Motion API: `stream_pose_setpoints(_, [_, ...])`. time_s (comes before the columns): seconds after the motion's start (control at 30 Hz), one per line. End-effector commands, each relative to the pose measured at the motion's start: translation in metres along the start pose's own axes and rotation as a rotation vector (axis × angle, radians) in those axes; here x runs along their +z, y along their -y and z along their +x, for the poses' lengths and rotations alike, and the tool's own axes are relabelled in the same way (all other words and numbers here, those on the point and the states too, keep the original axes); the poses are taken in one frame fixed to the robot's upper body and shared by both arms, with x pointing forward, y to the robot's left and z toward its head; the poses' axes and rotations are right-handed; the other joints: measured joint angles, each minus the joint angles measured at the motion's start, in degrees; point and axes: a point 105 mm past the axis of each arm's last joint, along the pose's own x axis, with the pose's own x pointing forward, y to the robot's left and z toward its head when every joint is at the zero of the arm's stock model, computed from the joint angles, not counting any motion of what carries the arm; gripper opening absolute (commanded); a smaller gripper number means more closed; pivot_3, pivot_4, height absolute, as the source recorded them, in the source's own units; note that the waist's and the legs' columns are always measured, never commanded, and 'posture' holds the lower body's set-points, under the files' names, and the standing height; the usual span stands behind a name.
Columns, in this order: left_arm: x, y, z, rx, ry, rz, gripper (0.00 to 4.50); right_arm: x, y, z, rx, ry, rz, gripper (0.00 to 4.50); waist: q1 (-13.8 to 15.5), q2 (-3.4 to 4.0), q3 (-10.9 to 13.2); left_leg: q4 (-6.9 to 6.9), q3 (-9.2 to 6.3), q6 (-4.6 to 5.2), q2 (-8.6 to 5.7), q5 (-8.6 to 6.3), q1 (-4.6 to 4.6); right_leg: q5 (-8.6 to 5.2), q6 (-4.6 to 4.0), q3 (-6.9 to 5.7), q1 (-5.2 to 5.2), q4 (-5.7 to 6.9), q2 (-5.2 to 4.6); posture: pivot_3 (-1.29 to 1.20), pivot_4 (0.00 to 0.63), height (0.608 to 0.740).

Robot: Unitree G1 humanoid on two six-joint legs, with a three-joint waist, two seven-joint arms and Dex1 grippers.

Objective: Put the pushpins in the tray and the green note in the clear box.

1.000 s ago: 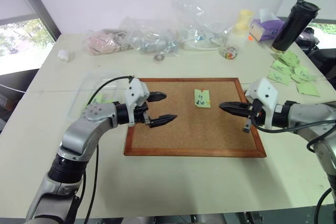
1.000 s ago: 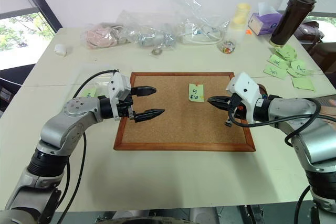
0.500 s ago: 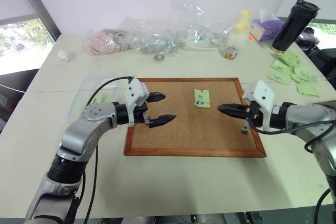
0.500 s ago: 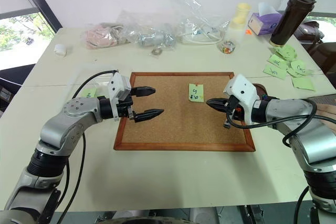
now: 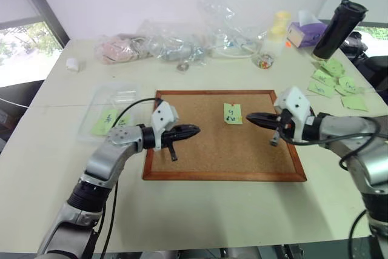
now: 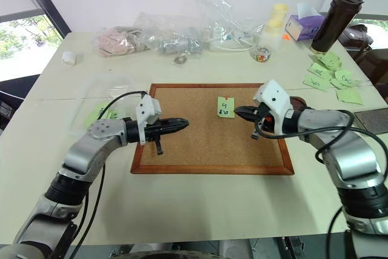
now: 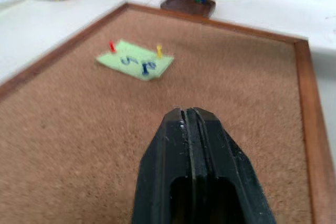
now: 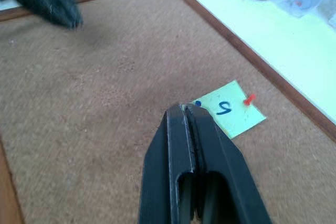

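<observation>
Task items: green note, pushpins, tray, clear box.

You have the green note point(image 5: 233, 113), a small light-green square with a black "9" and a scribble below, lying flat on the corkboard point(image 5: 206, 159), toward its far edge. Three pushpins fix it: a red-headed pin point(image 8: 249, 98) at the middle of its top edge, a yellow one at its lower right and a blue one at its lower left. The tray point(image 7: 188, 4), a shallow dark brown wooden dish, sits just off the board's right side, with small coloured bits inside. The clear box point(image 5: 112, 110), transparent, lies left of the board, holding a green note.
</observation>
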Motion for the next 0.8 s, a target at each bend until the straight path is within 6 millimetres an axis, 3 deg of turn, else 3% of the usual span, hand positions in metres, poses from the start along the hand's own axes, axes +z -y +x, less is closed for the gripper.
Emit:
stream_pose_setpoints(0.03, [-0.011,0.001,0.005,-0.011,-0.025,0.010,0.14,0.007,0.012,0.013,-0.061,0.023,-0.017,0.00,-0.03,-0.01,0.00,0.00,0.00,0.00,0.00,0.00,-0.02,0.00,0.00,0.00,-0.02,0.00,0.00,0.00,0.150,0.740])
stream_pose_setpoints(0.27, [-0.040,0.002,0.009,0.009,-0.090,-0.018,0.14,-0.003,0.038,0.045,-0.139,-0.054,0.065,0.00,-0.09,0.01,-0.01,0.00,0.00,0.00,-0.01,0.00,-0.03,0.00,0.00,-0.01,-0.05,0.01,-0.01,0.00,0.150,0.740])
stream_pose_setpoints(0.37, [-0.044,0.003,0.008,0.014,-0.094,-0.021,0.00,-0.004,0.041,0.055,-0.134,-0.076,0.073,0.82,0.06,0.01,-0.01,0.00,-0.02,0.00,-0.03,0.00,-0.02,0.00,0.00,-0.02,-0.04,0.02,-0.02,0.00,0.150,0.740])
stream_pose_setpoints(0.53, [-0.044,0.004,0.007,0.023,-0.093,-0.019,0.00,-0.007,0.049,0.066,-0.154,-0.111,0.078,3.29,-0.12,0.03,-0.03,0.01,-0.03,0.00,-0.04,0.00,-0.01,0.01,0.00,-0.03,-0.02,0.03,-0.03,0.00,0.150,0.740])
stream_pose_setpoints(0.8, [-0.043,0.007,0.006,0.034,-0.089,-0.020,0.00,-0.018,0.059,0.078,-0.183,-0.117,0.177,3.29,-0.36,0.04,-0.03,-0.01,-0.04,0.00,-0.03,0.00,0.00,0.01,0.01,-0.04,-0.03,0.04,-0.02,0.00,0.150,0.740])
